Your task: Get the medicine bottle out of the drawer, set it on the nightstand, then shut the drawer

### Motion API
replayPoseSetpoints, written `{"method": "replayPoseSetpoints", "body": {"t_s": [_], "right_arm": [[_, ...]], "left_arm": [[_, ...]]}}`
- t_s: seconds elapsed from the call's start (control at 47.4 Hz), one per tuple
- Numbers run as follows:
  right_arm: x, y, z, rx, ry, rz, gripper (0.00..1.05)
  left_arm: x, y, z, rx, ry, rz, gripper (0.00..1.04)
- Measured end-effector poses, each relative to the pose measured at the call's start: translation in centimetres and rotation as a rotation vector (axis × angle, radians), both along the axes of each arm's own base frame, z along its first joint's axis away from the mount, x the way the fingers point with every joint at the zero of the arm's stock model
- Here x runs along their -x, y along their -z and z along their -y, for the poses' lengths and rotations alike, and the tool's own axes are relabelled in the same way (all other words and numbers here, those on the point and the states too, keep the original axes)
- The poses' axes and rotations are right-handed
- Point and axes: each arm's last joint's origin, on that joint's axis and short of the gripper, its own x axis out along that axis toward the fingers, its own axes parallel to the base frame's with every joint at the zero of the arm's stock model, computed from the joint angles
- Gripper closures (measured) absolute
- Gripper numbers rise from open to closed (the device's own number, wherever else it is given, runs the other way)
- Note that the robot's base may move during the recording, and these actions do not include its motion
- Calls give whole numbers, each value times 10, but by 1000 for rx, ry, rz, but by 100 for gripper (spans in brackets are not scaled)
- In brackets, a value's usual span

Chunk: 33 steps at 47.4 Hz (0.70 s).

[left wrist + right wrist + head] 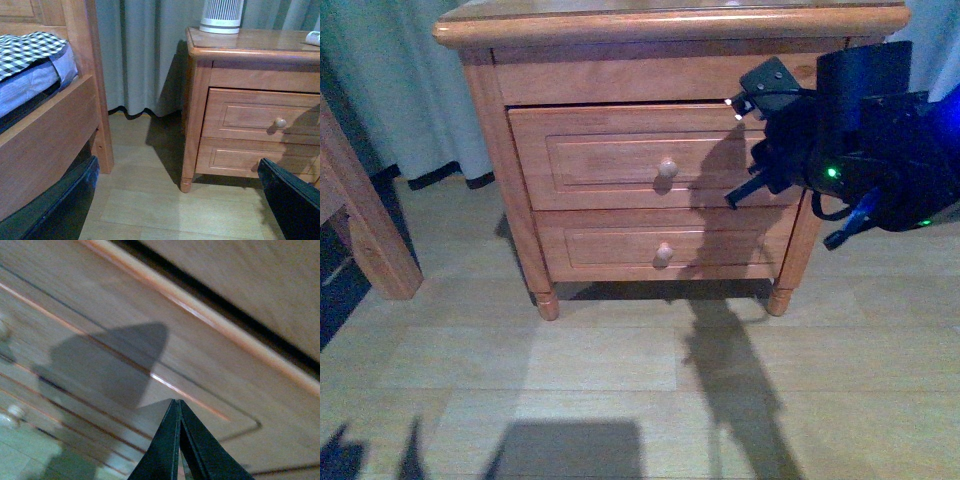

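Hovering at the right of the front view, the right gripper [752, 150] has its fingers pressed together with nothing between them, close to the drawer [620, 155] front. The drawer's knob [667, 168] lies just left of the tips; the drawer looks nearly closed. The medicine bottle [313, 38] lies on the nightstand [240, 47] top at the upper right edge of the left wrist view, where the left gripper [175, 200] is spread wide, well apart.
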Motion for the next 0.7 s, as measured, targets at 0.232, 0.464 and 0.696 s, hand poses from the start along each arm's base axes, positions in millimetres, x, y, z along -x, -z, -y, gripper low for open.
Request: {"method": "replayPoseSetpoints", "body": {"t_s": [0.232, 0.464, 0.696], "right_arm": [[37, -9, 12, -147, 62, -64, 101], [81, -67, 18, -351, 79, -69, 101], [141, -153, 41, -556, 87, -1, 101]], "left_arm": [[0, 0, 0, 0, 0, 0, 6], [0, 0, 0, 0, 0, 0, 6], [0, 0, 0, 0, 0, 0, 6]]}}
